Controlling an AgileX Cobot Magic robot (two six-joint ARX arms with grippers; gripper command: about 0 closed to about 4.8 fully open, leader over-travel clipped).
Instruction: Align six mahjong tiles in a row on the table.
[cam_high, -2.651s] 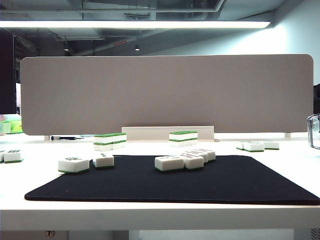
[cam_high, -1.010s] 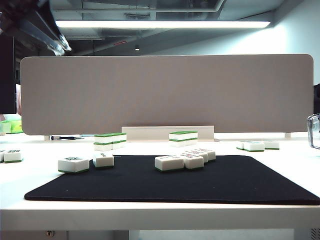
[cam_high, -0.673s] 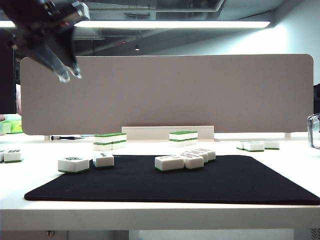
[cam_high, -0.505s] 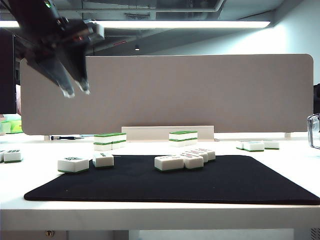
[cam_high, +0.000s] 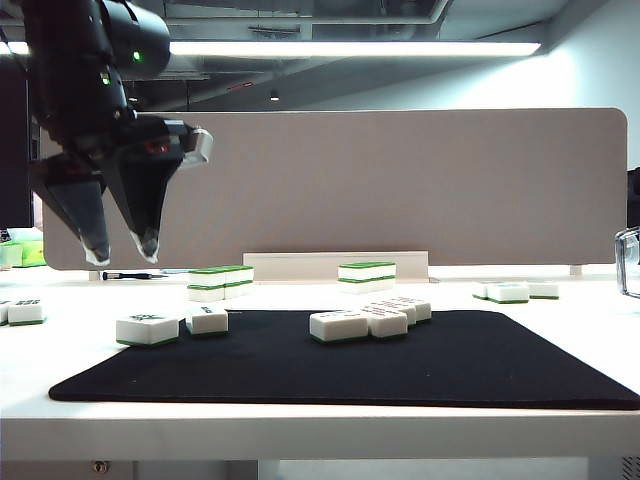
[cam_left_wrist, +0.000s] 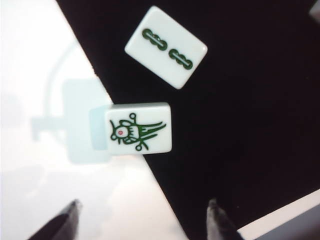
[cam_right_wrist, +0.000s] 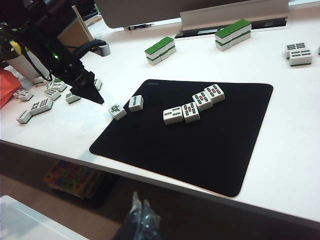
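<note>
Six mahjong tiles (cam_right_wrist: 172, 107) lay face up on the black mat (cam_high: 420, 365) on the table (cam_high: 300, 425), two at its left edge and four in a touching diagonal run near the mat's middle. From the exterior view these four looked like a tight cluster (cam_high: 370, 318); only the right wrist view showed them stepping away toward the mat's far right corner, all but the leftmost with their long axes across the line of the run.

The left pincer (cam_high: 122, 253) hung above the table's left side, over the two left tiles, its jaws well apart and holding nothing. The left wrist view showed what the others could not: the bird tile (cam_left_wrist: 139, 128) straddled the mat's left edge, partly on the bare table (cam_left_wrist: 35, 75), its long axis roughly across that edge, and the neighbouring tile with two green links (cam_left_wrist: 166, 47) lay wholly on the mat (cam_left_wrist: 250, 125), skewed to the first, apart from it. Both fingertips (cam_left_wrist: 216, 220) showed clear of the tiles.

Stacked green-topped tiles (cam_high: 220, 280) stood behind the mat by the grey divider (cam_high: 400, 190). The right pincer (cam_right_wrist: 140, 216) appeared below the table's near edge, its jaws together and empty.
</note>
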